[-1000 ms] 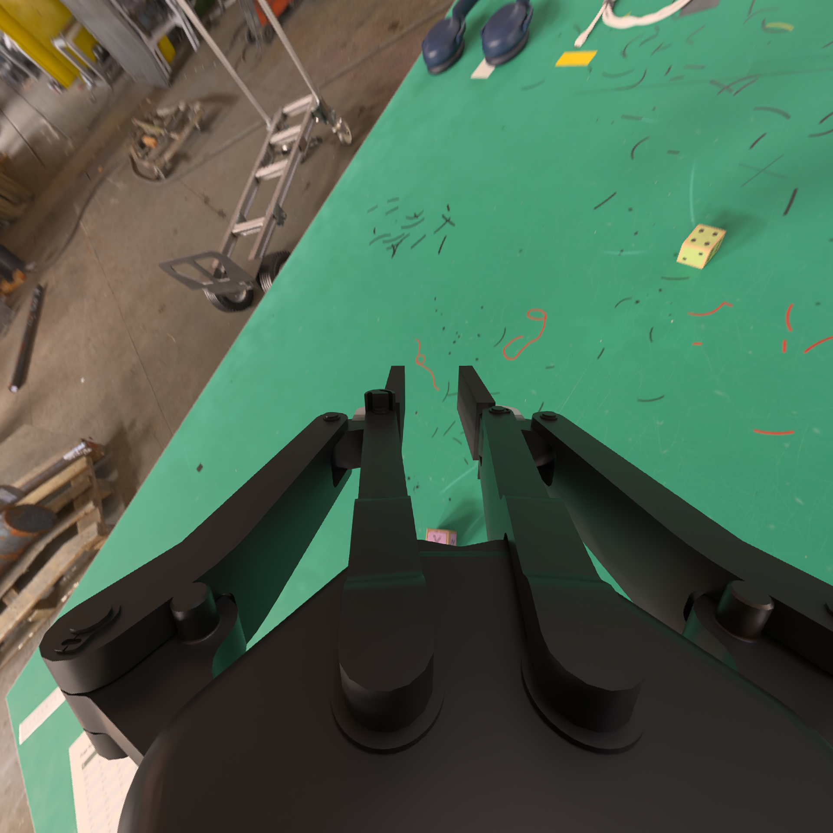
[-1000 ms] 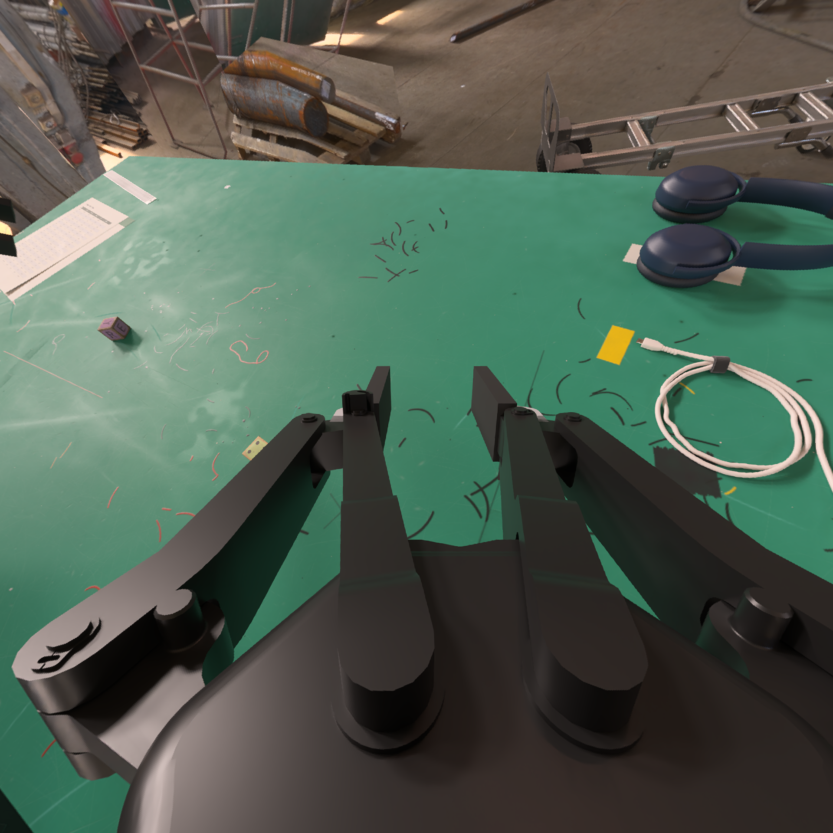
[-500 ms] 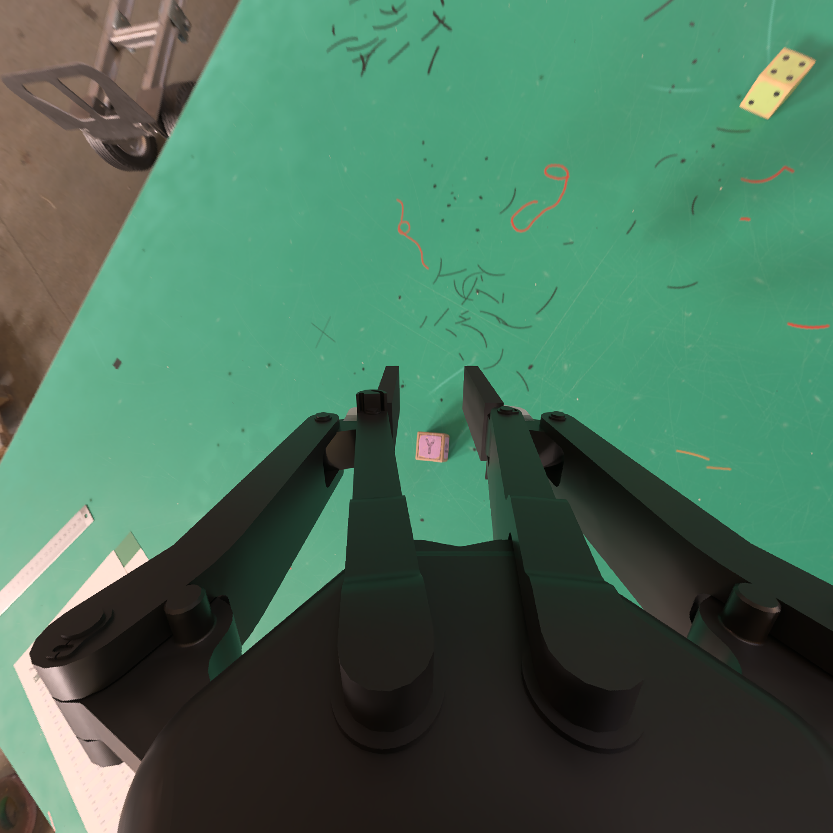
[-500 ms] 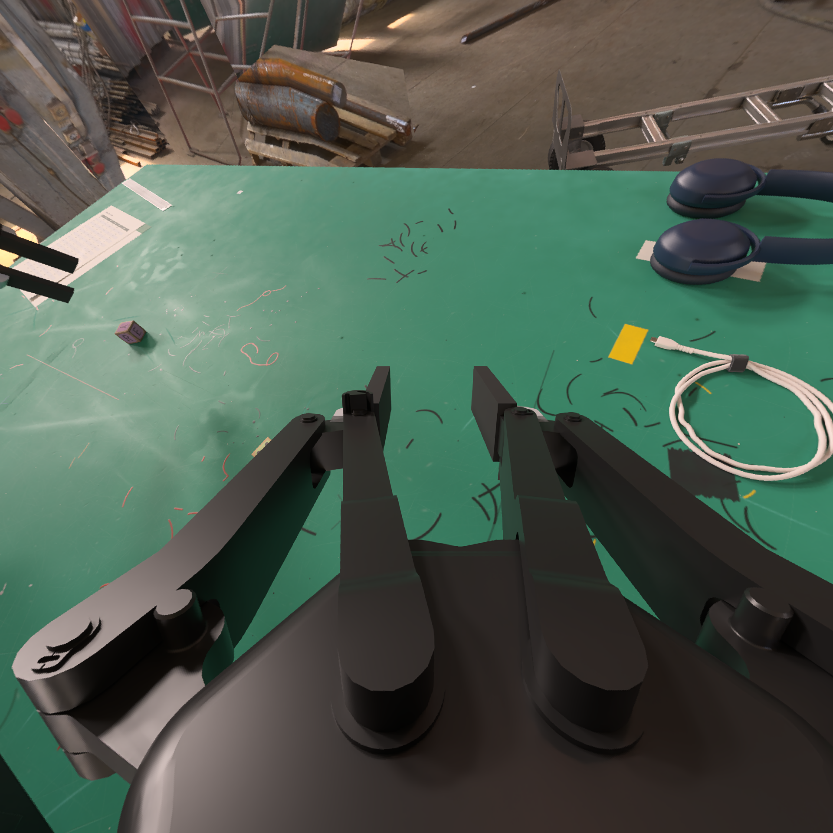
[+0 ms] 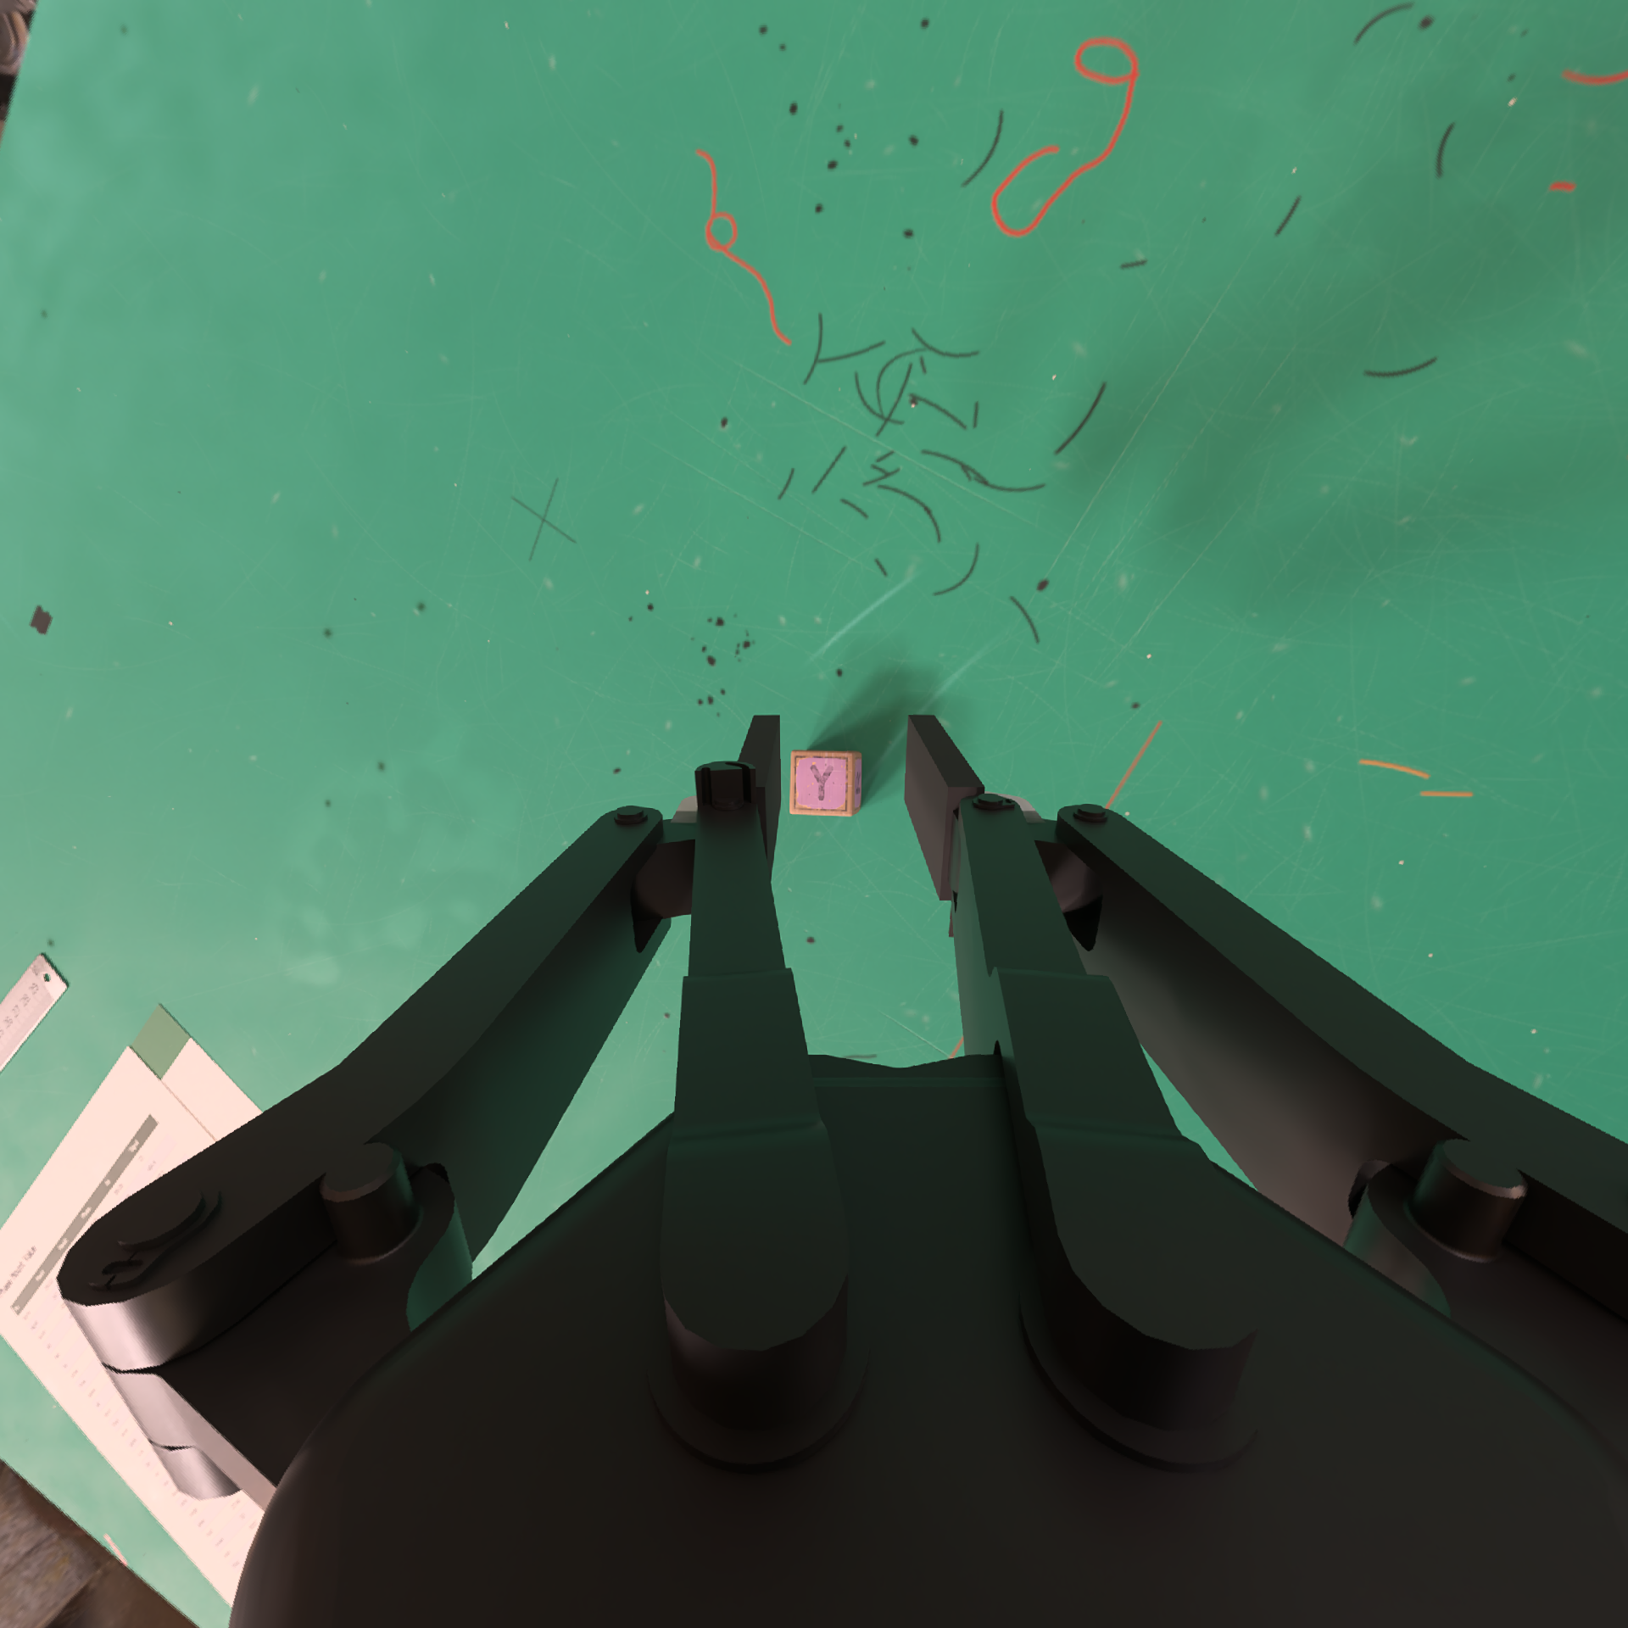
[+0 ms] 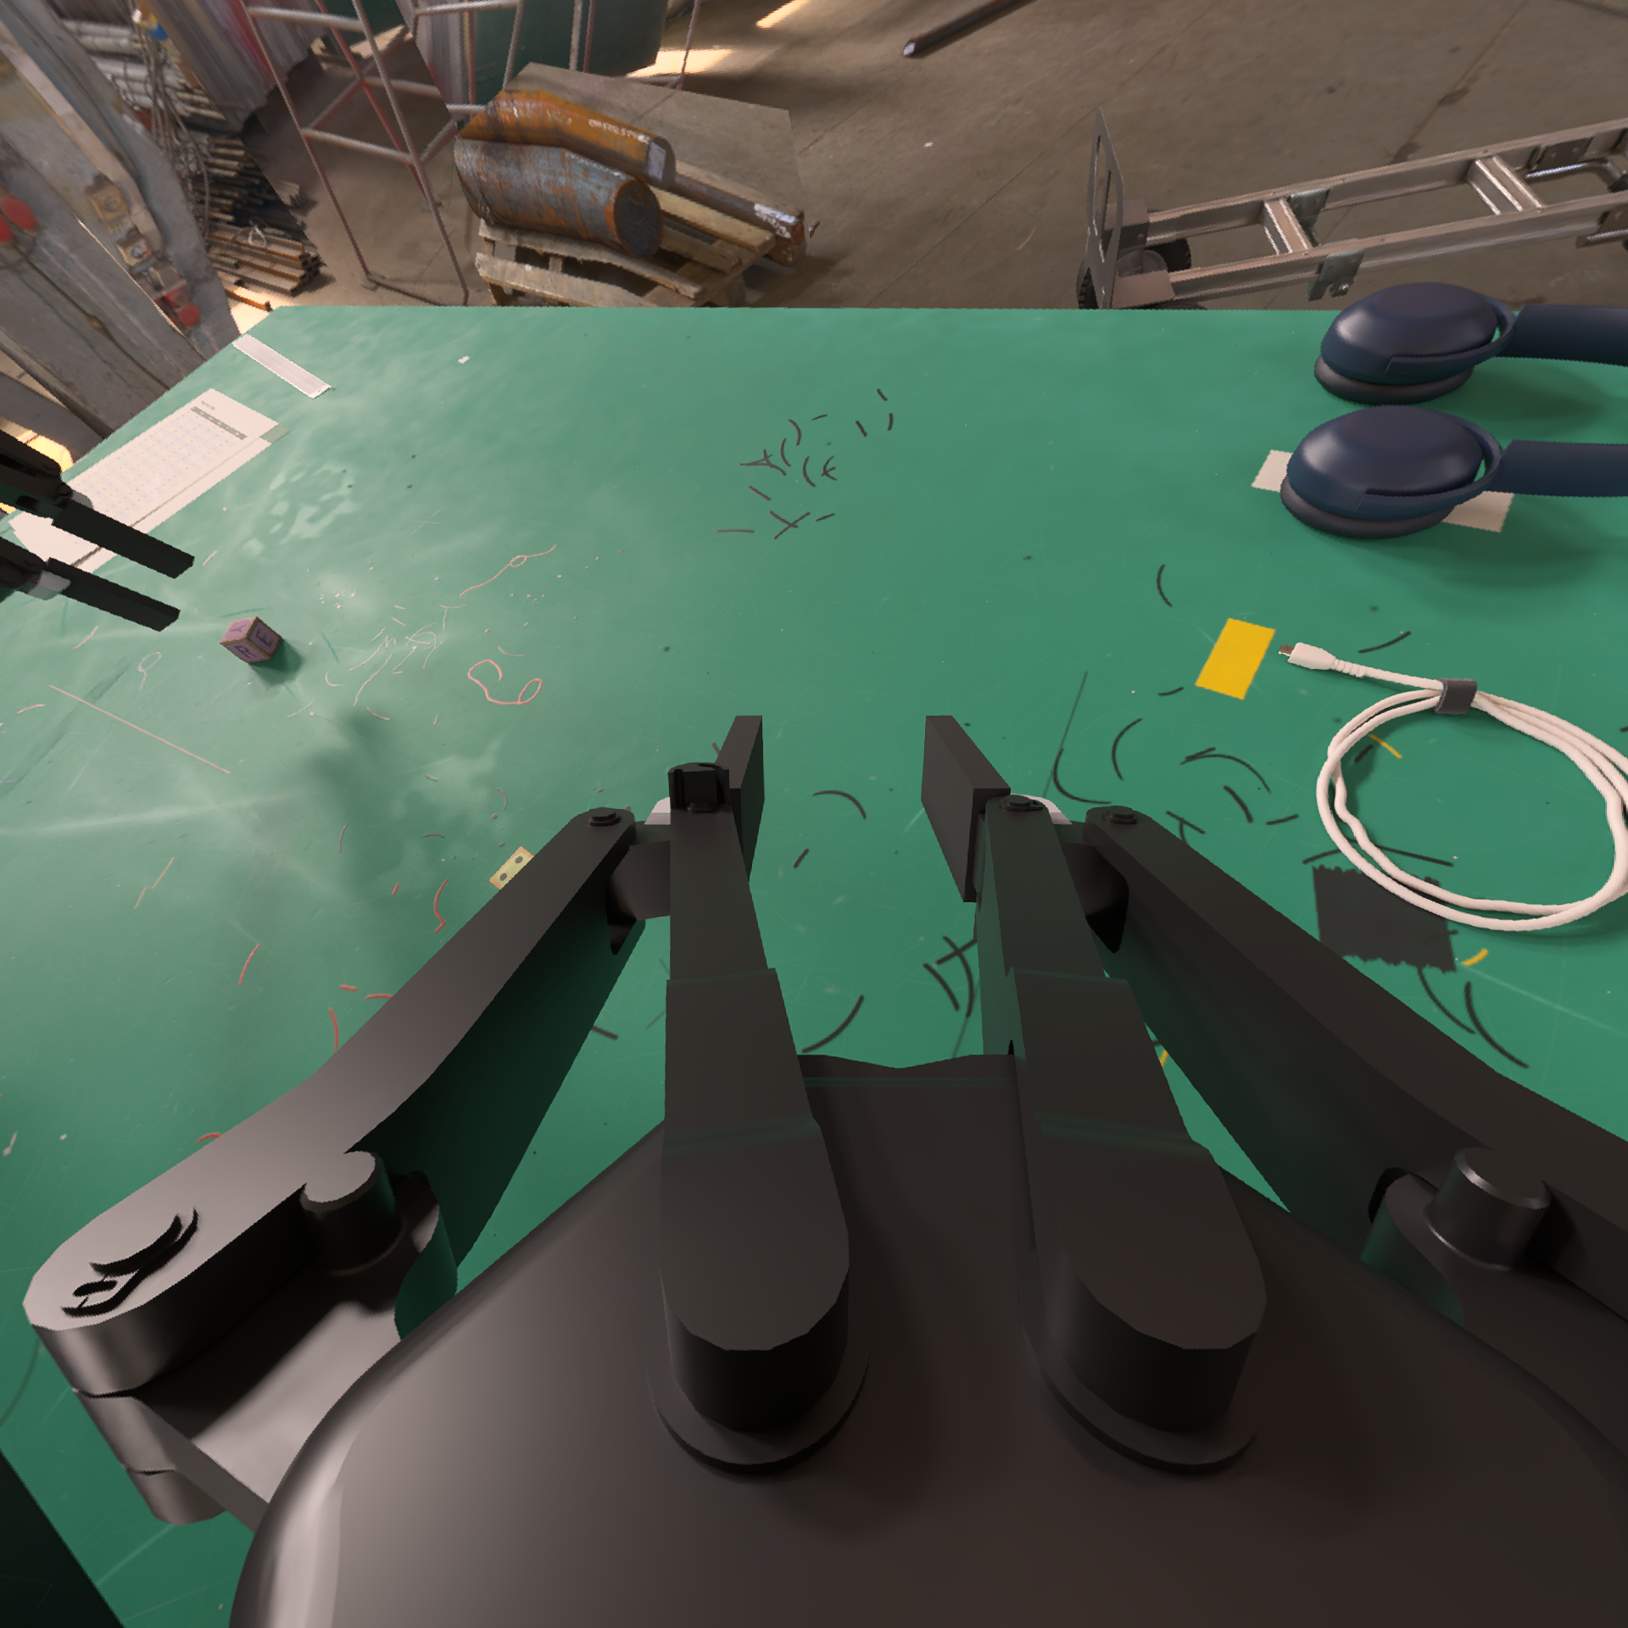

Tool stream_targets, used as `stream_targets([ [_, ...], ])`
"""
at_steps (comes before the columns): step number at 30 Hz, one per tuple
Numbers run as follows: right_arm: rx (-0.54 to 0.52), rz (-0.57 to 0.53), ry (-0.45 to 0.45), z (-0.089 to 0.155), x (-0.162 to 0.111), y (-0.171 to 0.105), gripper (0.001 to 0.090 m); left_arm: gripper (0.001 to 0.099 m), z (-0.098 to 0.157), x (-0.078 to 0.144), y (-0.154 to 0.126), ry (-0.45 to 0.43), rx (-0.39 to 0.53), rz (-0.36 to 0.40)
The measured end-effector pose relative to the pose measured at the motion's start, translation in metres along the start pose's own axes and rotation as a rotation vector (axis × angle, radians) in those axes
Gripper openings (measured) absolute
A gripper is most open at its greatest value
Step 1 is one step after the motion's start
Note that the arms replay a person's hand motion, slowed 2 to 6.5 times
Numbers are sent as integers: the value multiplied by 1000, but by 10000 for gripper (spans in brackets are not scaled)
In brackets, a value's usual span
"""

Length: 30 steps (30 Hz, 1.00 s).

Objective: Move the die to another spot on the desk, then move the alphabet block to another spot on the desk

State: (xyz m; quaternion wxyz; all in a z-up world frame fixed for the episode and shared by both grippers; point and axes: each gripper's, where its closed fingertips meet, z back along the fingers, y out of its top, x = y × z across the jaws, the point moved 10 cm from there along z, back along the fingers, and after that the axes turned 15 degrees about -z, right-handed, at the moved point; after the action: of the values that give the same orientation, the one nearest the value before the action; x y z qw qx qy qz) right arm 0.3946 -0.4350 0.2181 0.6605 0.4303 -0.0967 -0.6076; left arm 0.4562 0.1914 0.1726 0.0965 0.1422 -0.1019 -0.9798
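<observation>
The alphabet block (image 5: 825, 782), a small pink-faced wooden cube, lies on the green desk mat (image 5: 352, 352). In the left wrist view it sits between the fingers of my open left gripper (image 5: 844, 736), nearer the left finger, and nothing touches it. In the right wrist view the block (image 6: 251, 639) lies at the far left, with the left gripper's fingers (image 6: 97, 564) hovering just above and left of it. The yellow die (image 6: 513, 868) peeks out beside the linkage of my right gripper (image 6: 841, 749), mostly hidden. The right gripper is open and empty above the mat.
Blue headphones (image 6: 1392, 476), a coiled white cable (image 6: 1480, 793), a yellow tag (image 6: 1235, 656) and a black patch (image 6: 1379, 916) lie at the right. A paper sheet (image 5: 106, 1189) and a ruler (image 5: 26, 1004) lie at the left edge. The desk's far edge (image 6: 793, 308) borders the workshop floor.
My left gripper has tilted down and come over the alphabet block, which now sits between its fingers; the die has left that view. The left fingers have entered the right wrist view.
</observation>
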Motion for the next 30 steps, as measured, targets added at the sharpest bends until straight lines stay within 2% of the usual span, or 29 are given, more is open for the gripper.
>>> stream_targets([
  [12,-18,2,-8,-3,2,-1,489,403,-20,-3,-5,-20,-92,-20],
  [21,-32,0,-13,-5,3,-3,489,404,-31,-4,-5,-60,-125,-17],
  [30,-46,2,-18,-7,4,-4,490,418,-41,-6,-5,-64,-157,-23],
])
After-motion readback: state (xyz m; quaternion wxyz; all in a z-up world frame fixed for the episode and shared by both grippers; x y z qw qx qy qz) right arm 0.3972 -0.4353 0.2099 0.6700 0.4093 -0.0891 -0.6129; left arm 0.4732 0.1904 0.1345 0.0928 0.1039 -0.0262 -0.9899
